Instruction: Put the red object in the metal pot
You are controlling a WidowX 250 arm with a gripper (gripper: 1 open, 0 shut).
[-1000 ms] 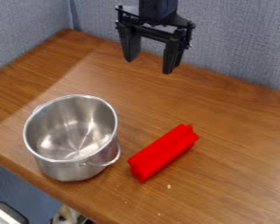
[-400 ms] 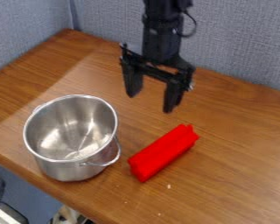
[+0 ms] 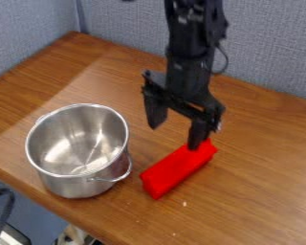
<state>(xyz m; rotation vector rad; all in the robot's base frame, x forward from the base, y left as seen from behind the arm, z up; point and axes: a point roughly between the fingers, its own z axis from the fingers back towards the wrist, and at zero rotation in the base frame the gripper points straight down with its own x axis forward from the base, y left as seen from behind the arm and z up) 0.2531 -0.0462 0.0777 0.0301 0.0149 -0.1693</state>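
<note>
Gripper: black, pointing down over the table, fingers spread apart with a gap between them (image 3: 178, 132).
Red block: lying flat on the wooden table (image 3: 264, 182), long side running obliquely, one end toward the camera and the other toward the gripper (image 3: 179, 170).
Block from gripper: mostly on the camera side of the fingers, lower in the view; one fingertip (image 3: 197, 144) overlaps the block's far end, the other shows to the left of that end in the picture.
Contact: cannot tell from this angle whether the overlapping fingertip touches the block or hangs above it.
Grip: block sits outside the pinch, its near end well clear of both fingers.
Pot: shiny steel, upright, mouth up, at the picture's left of the block (image 3: 76, 153); near it, with a strip of table between.
Pot from gripper: off to the picture's left and closer to the camera.
Backdrop: grey panels behind the table (image 3: 273, 46).
</note>
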